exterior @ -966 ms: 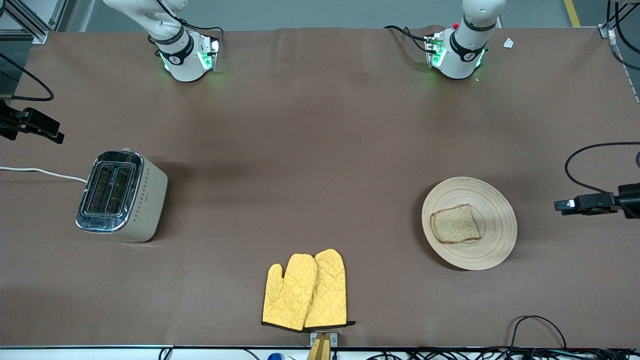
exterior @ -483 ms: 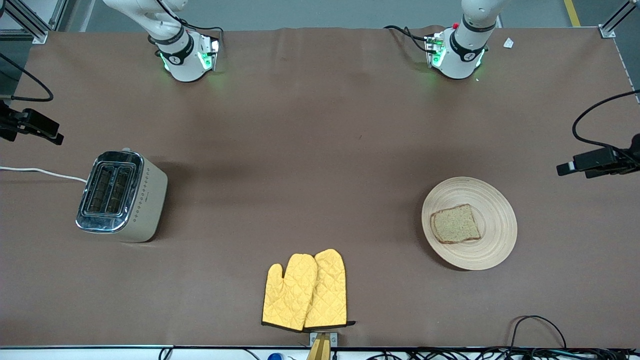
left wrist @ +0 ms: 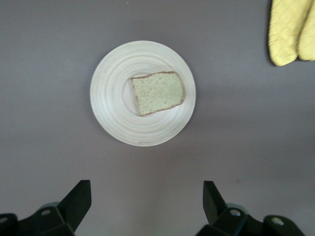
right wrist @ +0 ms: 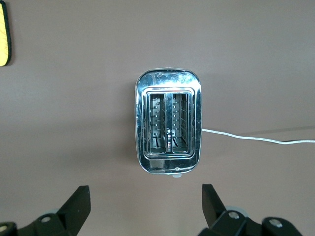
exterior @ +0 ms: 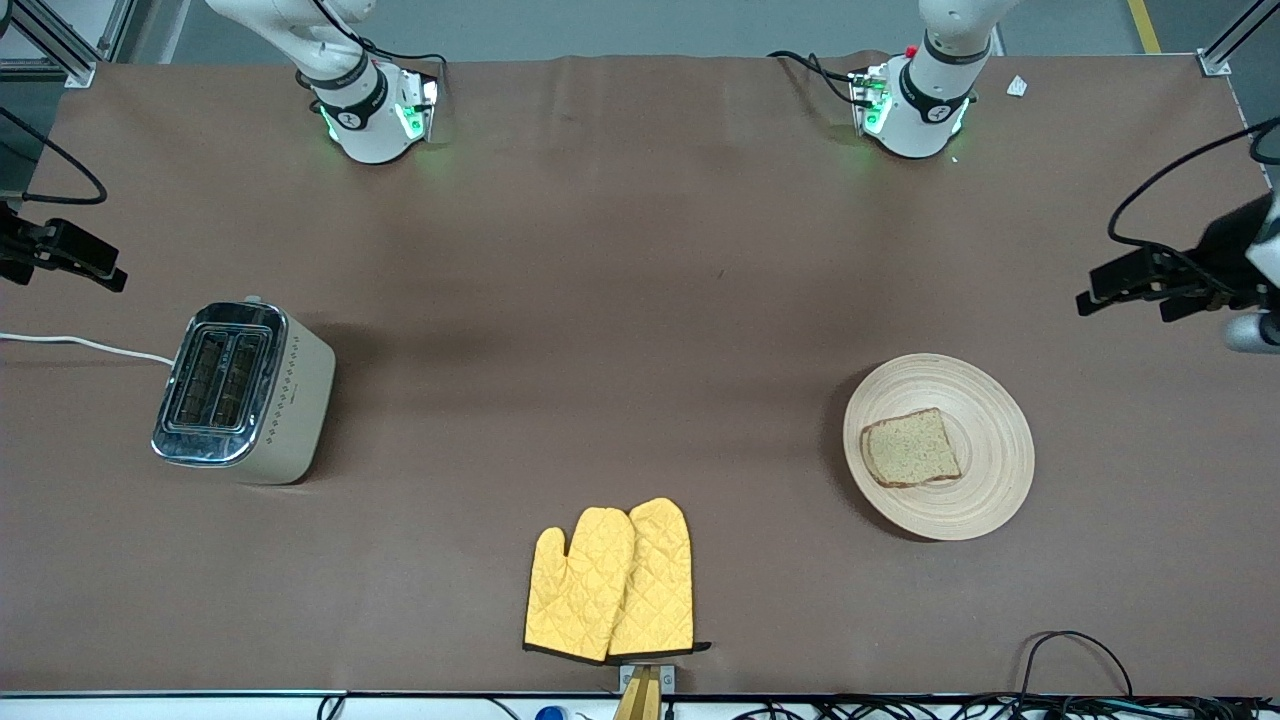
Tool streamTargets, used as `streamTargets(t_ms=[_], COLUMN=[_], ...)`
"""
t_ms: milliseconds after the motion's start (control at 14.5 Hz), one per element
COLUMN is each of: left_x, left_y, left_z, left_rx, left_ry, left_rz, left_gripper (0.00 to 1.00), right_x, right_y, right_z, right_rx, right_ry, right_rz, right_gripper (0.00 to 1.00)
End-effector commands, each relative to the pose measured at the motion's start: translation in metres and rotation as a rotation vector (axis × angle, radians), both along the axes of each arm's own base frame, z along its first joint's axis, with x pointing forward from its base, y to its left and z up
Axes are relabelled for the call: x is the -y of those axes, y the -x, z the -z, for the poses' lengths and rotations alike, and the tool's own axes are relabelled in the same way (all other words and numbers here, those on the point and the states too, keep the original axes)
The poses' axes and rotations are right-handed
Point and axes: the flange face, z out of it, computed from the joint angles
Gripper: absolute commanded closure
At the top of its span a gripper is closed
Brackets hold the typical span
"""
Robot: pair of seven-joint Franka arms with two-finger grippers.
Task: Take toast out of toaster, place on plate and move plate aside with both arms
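Pulled the left pincer [exterior: 1105, 290] up and away from the plate [exterior: 985, 500], spread wide like the right pincer [exterior: 95, 268], toast [exterior: 910, 448] already plated, so pretty much done.

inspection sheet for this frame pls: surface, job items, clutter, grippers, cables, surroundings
Surface: brown table cover, a few shallow creases.
Job's things: toast lies flat on the plate, toward the left arm's end; toaster upright toward the right arm's end, both slots empty in the right wrist view.
Clutter: yellow oven mitts, overlapping, near the table edge closest to the front camera.
Grippers: left gripper open, empty, up in the air near the plate; right gripper open, empty, up near the toaster.
Cables: white cord runs off the toaster; black cables along the front edge.
Surroundings: grey floor, metal frame posts at the corners.
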Motion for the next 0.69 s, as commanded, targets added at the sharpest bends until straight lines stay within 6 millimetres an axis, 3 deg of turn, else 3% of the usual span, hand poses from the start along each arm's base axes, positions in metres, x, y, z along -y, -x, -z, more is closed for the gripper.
streamTargets(t_ms=[0,276,621], left_x=[0.017,0.010,0.022], left_y=[0.025,0.047,0.093], left_z=[-0.019,-0.040,-0.039], left_rx=[0.015,0.003,-0.025], left_ry=[-0.111,-0.143,-0.159], left_rz=[0.008,-0.002,0.011], left_gripper=[0.00,0.00,0.00], right_x=[0.000,-0.002,-0.001], right_y=[-0.001,-0.002,0.001], right_z=[0.002,0.007,0.008], right_rx=[0.009,0.010,-0.002], right_ry=[-0.002,-0.001,-0.003], right_rz=[-0.009,-0.012,-0.015], right_gripper=[0.00,0.00,0.00])
